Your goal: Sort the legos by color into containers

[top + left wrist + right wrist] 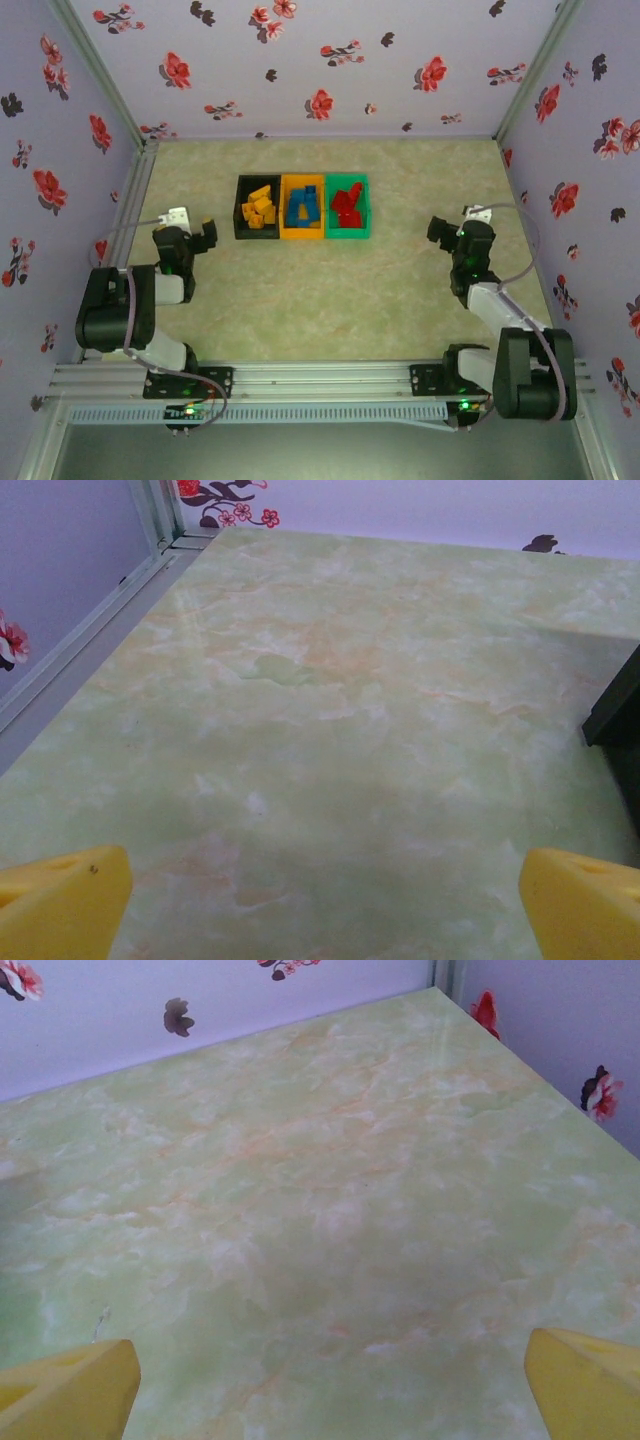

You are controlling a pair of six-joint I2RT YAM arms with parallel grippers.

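Observation:
Three bins stand side by side mid-table. The black bin (pixel 241 209) holds several orange-yellow legos (pixel 261 209). Several blue legos (pixel 303 207) lie in the orange bin (pixel 302 234), and the green bin (pixel 364 210) holds several red legos (pixel 346 205). My left gripper (pixel 203 234) hovers left of the bins, open, its yellow fingertips (pixel 62 900) wide apart over bare table. To the right of the bins my right gripper (pixel 441 232) is open too, with nothing between its yellow fingertips (pixel 585 1380). A dark corner of the black bin (pixel 615 705) shows at the left wrist view's right edge.
The green marbled table (pixel 330 300) is walled by floral panels on three sides. A metal rail (pixel 130 205) runs along the left edge. The arm bases sit on an aluminium frame (pixel 320 378) at the near edge.

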